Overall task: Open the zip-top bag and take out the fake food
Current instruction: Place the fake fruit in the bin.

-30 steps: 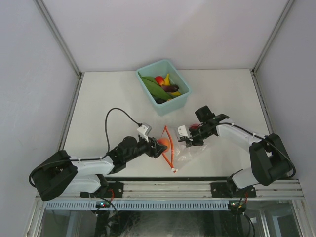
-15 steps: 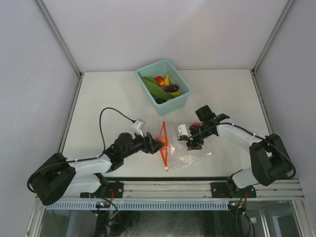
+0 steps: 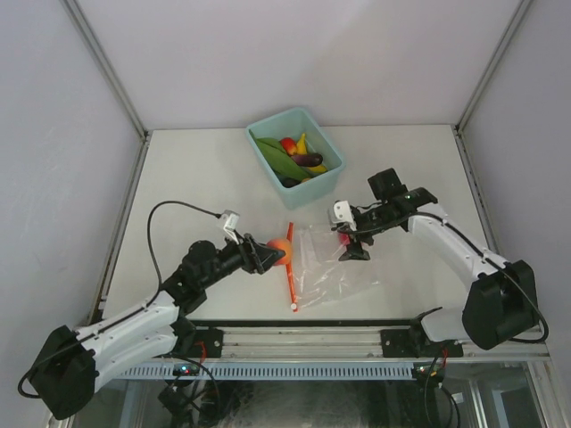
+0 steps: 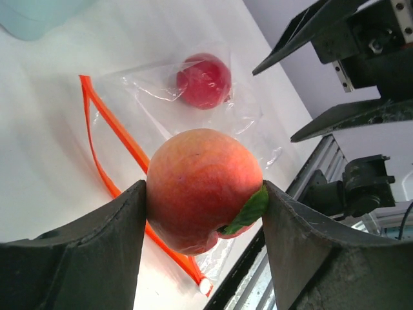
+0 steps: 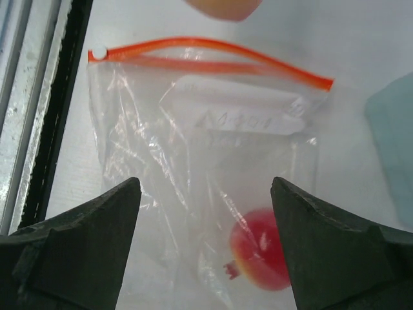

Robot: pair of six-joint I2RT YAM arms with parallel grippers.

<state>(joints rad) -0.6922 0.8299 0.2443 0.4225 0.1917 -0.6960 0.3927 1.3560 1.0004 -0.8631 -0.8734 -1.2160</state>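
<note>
The zip-top bag [image 3: 326,267] lies flat on the table, its orange zipper strip [image 3: 291,267] towards the left arm. In the right wrist view the strip's [image 5: 213,48] two halves stand slightly apart. A red apple [image 5: 261,248] lies inside the bag [image 5: 161,161]. My left gripper [image 3: 272,252] is shut on an orange-red peach [image 4: 203,187], held outside the bag just left of the zipper [image 4: 110,142]. Above the bag's far end hovers my right gripper [image 5: 205,239], open and holding nothing, with the apple below it. More fake food [image 3: 299,156] fills the teal bin.
The teal bin [image 3: 317,187] stands at the back centre, beyond the bag. The table's near edge and metal rail [image 3: 303,334] run just in front of the zipper's white end. Both arms reach in from the near edge.
My left gripper has drawn back left with the peach, out of the bag's mouth. The right gripper has opened, let go of the bag and lifted away; the bag has settled flat.
</note>
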